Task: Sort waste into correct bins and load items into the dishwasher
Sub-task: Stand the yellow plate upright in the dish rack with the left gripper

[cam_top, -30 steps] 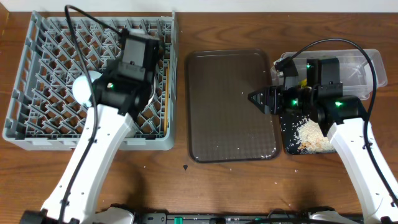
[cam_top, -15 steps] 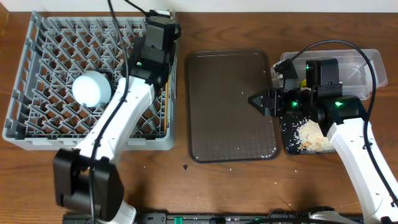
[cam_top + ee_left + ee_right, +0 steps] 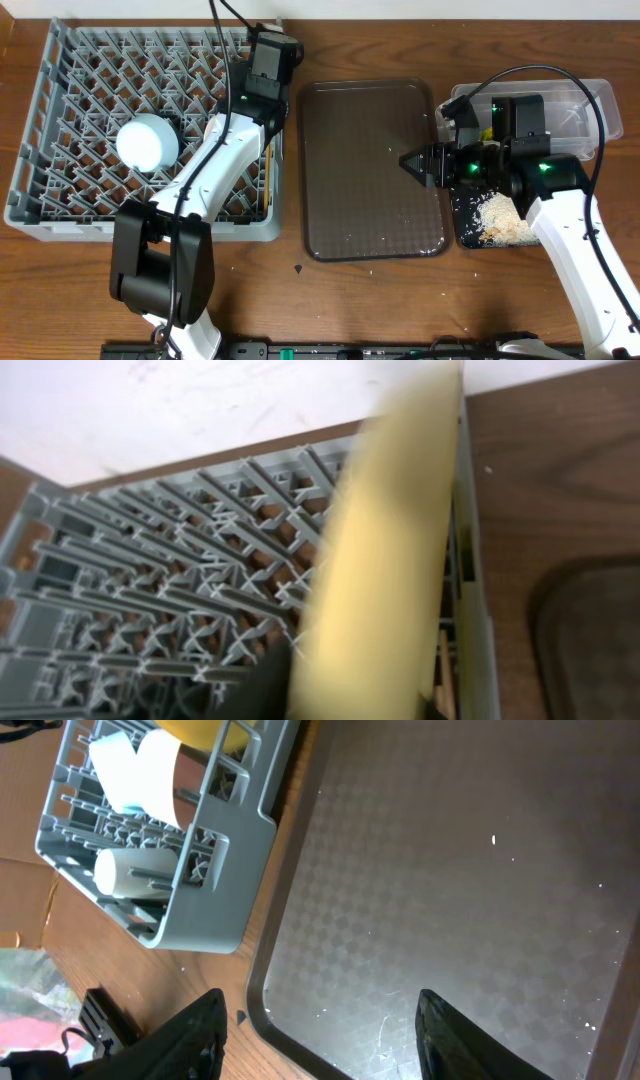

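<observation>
my right end effector (image 3: 320, 1040) hangs open, holding nothing, over the brown serving tray (image 3: 450, 870) near its right edge, flat floor free below. my left end effector (image 3: 270, 60) sits at the dish rack (image 3: 60, 215)'s right wall. the blurred yellow plate (image 3: 385, 560) seems upright there. whether i grip it, i cannot tell.

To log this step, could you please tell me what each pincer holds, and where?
Right pincer: open, holding nothing. Left pincer: cannot tell; the yellow plate in the grey rack fills its view, fingers unseen.

No text, label, brand or number is readable anywhere.
</observation>
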Controlling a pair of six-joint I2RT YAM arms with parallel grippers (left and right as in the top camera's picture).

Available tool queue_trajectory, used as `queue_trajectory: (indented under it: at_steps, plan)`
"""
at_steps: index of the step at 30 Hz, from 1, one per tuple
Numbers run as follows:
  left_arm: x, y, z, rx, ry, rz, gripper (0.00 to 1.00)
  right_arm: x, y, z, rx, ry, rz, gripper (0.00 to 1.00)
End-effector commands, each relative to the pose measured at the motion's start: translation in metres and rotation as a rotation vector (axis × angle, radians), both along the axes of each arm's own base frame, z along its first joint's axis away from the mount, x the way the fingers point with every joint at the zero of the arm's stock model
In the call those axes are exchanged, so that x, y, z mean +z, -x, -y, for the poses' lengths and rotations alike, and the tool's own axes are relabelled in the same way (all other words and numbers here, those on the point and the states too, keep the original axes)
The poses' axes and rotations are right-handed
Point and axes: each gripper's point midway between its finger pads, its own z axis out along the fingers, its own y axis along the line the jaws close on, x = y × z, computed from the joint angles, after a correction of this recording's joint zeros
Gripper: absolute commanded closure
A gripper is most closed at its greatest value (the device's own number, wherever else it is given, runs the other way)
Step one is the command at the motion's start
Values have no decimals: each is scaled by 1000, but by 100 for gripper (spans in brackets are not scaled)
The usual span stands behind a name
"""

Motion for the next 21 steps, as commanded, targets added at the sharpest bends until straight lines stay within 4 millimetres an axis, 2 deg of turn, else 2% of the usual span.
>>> queue_trajectory:
  at_steps: [1,4,11,15,21]
  plan:
    - [20,-3,3,11,-17,47,64,9,4,-5,25,0,33,44]
    - [19,-1,13,-10,-17,46,53,9,6,-9,39,0,33,44]
    - [26,4,30,-46,-15,59,45,8,10,-13,53,2,25,45]
    - [48,10,43,-73,3,101,41,6,10,-11,45,14,21,44]
    - [101,31,52,-109,48,191,30,3,11,-9,37,29,11,42]
